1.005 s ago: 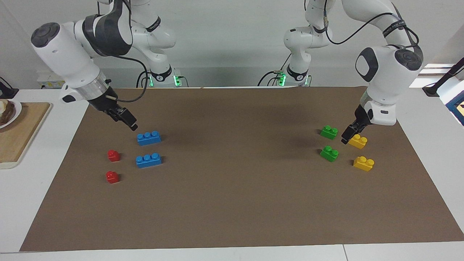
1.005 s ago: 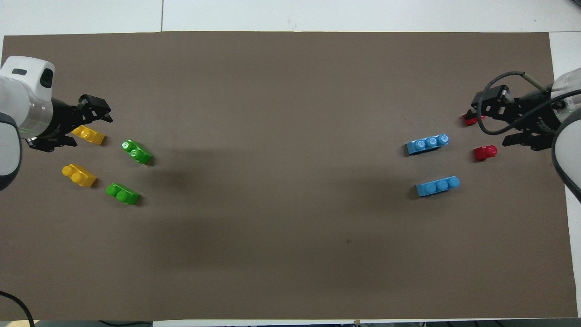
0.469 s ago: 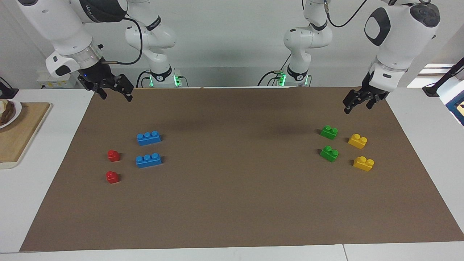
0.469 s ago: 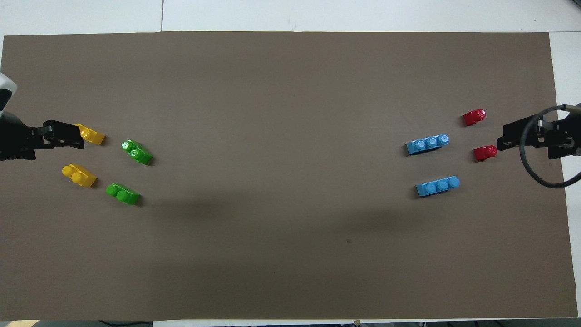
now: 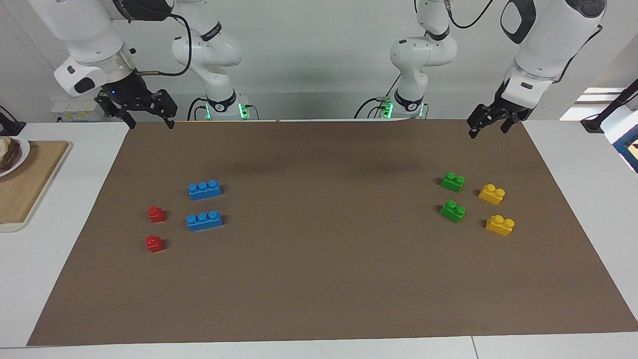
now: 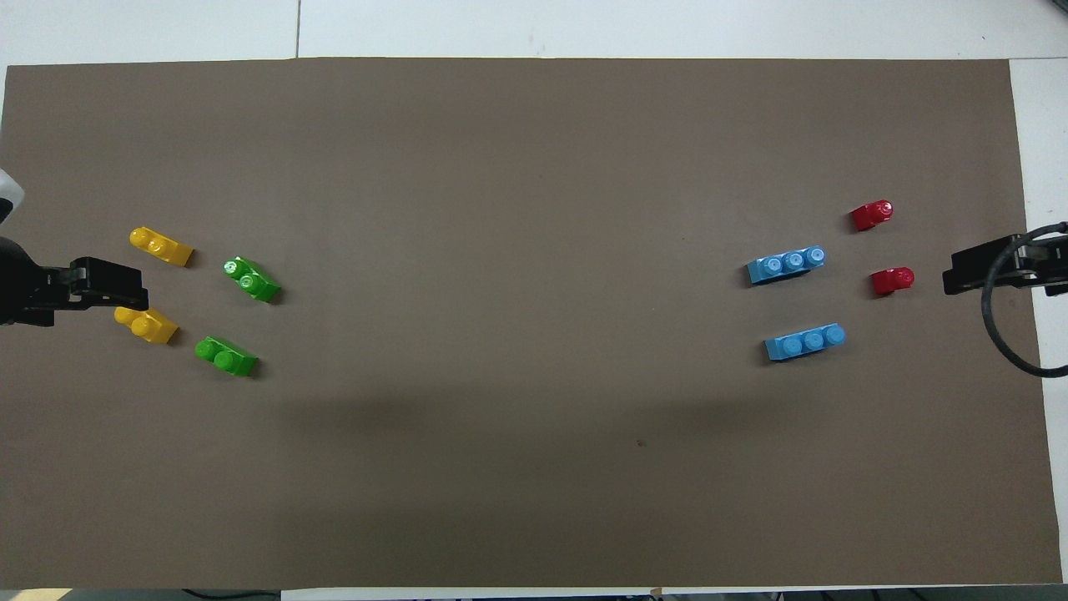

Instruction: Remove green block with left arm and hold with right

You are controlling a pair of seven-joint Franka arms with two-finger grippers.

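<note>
Two green blocks lie on the brown mat (image 5: 319,279) toward the left arm's end: one nearer to the robots (image 5: 452,181) (image 6: 226,356), one farther (image 5: 452,211) (image 6: 251,280). My left gripper (image 5: 487,127) (image 6: 113,284) is open and empty, raised high over the mat at the left arm's end, well apart from both blocks. My right gripper (image 5: 149,121) (image 6: 972,271) is open and empty, raised over the mat at the right arm's end.
Two yellow blocks (image 5: 492,194) (image 5: 500,225) lie beside the green ones, closer to the table's end. Two blue three-stud bricks (image 5: 205,189) (image 5: 205,220) and two red blocks (image 5: 156,214) (image 5: 154,243) lie toward the right arm's end. A wooden board (image 5: 25,184) sits off the mat there.
Both grippers have risen and drawn back toward the robots, away from the blocks. No block has moved.
</note>
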